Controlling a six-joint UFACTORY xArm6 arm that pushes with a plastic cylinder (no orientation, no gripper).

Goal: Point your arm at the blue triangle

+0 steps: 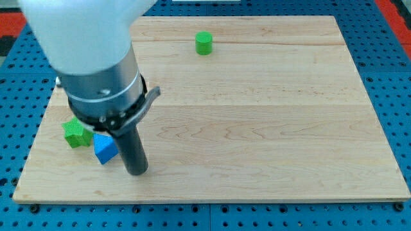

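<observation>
The blue triangle lies on the wooden board near the view's bottom left. My tip rests on the board just to the right of the blue triangle, very close to it or touching it. A green block of unclear shape sits just left of and above the blue triangle, partly hidden by the arm. A green cylinder stands near the view's top, left of centre.
The arm's large grey and white body covers the board's upper left part. A blue perforated surface surrounds the board on all sides.
</observation>
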